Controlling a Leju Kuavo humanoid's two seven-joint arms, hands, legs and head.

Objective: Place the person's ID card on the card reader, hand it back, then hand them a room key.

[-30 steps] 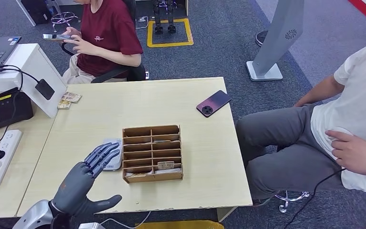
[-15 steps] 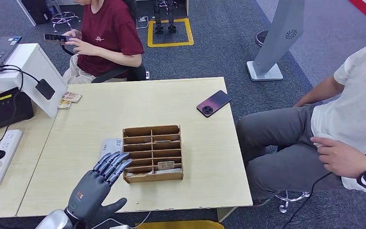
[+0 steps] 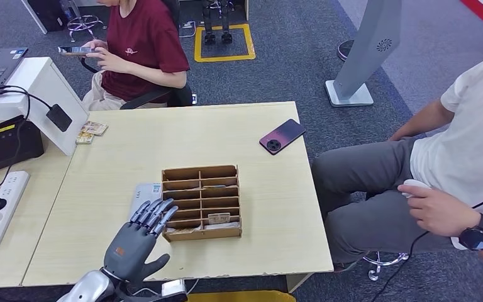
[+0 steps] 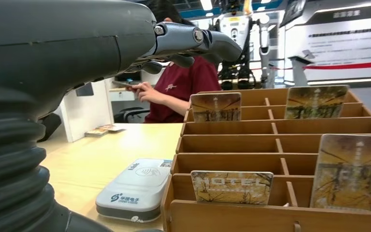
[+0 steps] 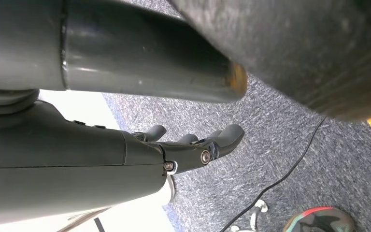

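head view: left hand over the corner of the card rack, nothing held

head view shows the pale wooden table [image 3: 239,132] as the biggest thing, with a seated person [image 3: 459,157] in a white shirt and grey trousers at its right side and another person [image 3: 144,44] in a dark red shirt beyond the far edge, busy with a phone. near the middle of the table stands the wooden card rack [image 3: 201,202], its slots holding a few room key cards [image 4: 232,186]. just beside the rack's left side lies the white card reader [image 3: 143,192]; its top looks bare, and i cannot make out an id card anywhere.

the left hand [image 3: 139,239] hovers with its fingers spread apart and extended toward the rack's near left corner and the reader, holding nothing. the right hand [image 5: 193,145] hangs low above grey carpet, fingers loosely bent and empty as far as the picture shows. a dark red phone [image 3: 281,136] lies well apart, toward the far right of the table.

risks, as i judge them: the key cards stand thin and upright in narrow slots, so broad fingers may catch the rack's front wall and push the whole rack along the table, or pinch two cards, or none. a sweep too far left would nudge the reader instead. a weak pinch could drop the card before the seated person's hand [image 3: 437,207] reaches it.
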